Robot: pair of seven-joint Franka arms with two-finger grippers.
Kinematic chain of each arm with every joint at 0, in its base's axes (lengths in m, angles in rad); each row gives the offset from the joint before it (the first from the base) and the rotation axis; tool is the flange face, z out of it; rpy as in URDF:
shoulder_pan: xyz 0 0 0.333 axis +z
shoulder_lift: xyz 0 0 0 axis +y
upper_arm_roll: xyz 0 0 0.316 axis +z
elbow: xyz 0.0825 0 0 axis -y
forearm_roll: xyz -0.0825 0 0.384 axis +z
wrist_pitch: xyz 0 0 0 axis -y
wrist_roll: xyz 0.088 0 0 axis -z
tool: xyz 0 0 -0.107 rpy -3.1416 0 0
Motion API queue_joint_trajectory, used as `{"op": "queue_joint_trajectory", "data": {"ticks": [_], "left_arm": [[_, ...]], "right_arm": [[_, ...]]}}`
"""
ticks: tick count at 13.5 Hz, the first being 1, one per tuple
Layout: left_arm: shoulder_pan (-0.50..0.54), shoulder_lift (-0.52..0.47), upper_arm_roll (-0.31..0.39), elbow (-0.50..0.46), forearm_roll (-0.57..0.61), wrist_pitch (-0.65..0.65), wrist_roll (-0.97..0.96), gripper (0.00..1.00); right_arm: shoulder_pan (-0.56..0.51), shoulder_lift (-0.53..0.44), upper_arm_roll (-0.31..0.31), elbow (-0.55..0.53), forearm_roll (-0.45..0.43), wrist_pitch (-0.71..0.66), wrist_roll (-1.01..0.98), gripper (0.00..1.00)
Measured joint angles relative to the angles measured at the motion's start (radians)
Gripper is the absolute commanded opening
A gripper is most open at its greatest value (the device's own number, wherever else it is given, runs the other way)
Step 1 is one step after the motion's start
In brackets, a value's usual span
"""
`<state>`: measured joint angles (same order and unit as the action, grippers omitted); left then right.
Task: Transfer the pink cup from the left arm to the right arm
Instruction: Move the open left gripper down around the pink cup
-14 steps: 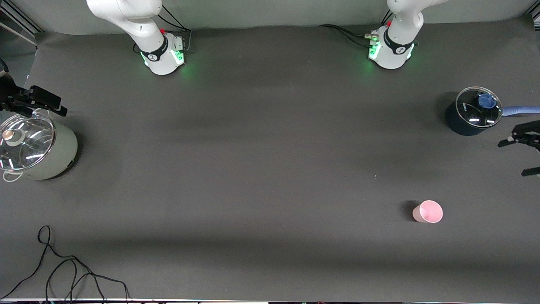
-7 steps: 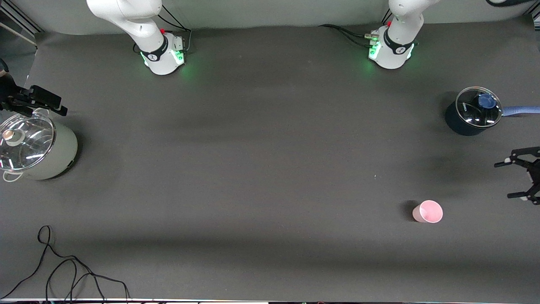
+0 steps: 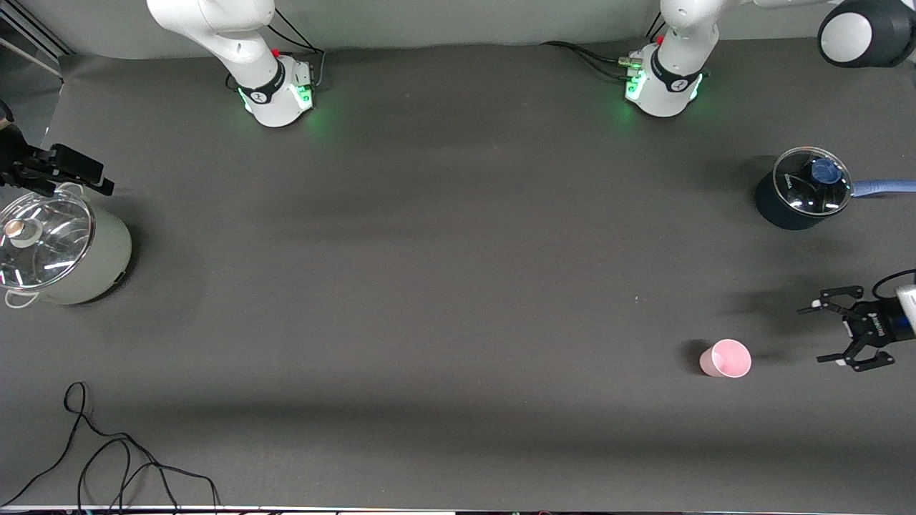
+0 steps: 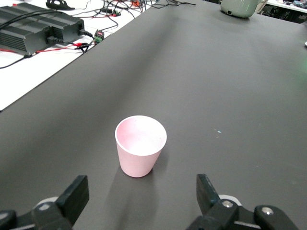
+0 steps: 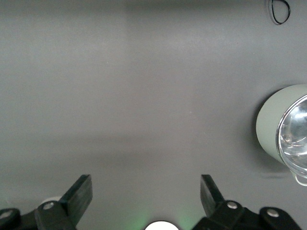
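The pink cup stands upright, mouth up, on the dark table toward the left arm's end, nearer to the front camera than the saucepan. My left gripper is open and empty, well above the table beside the cup, a short gap away. In the left wrist view the cup stands just ahead of the open left gripper, outside its jaws. My right gripper waits open and empty high over the table, to one side of the pale green pot; it also shows in the right wrist view.
A pale green pot with a glass lid stands at the right arm's end, also in the right wrist view. A dark blue saucepan with a glass lid stands at the left arm's end. A black cable lies near the front edge.
My left gripper has moved from beside the saucepan toward the front camera and in toward the pink cup, staying open. The right arm and the cup have not moved.
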<state>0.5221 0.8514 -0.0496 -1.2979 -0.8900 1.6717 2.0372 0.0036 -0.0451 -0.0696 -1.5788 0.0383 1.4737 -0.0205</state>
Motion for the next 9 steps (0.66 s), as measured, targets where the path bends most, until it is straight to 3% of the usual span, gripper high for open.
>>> {"op": "queue_joint_trajectory", "data": {"ticks": [9], "left_arm": [[0.028,0.169,0.000,-0.001,-0.172,0.014,0.249,1.00]], "right_arm": [[0.000,0.020,0.000,0.000,0.000,-0.001,0.000,1.00]]}}
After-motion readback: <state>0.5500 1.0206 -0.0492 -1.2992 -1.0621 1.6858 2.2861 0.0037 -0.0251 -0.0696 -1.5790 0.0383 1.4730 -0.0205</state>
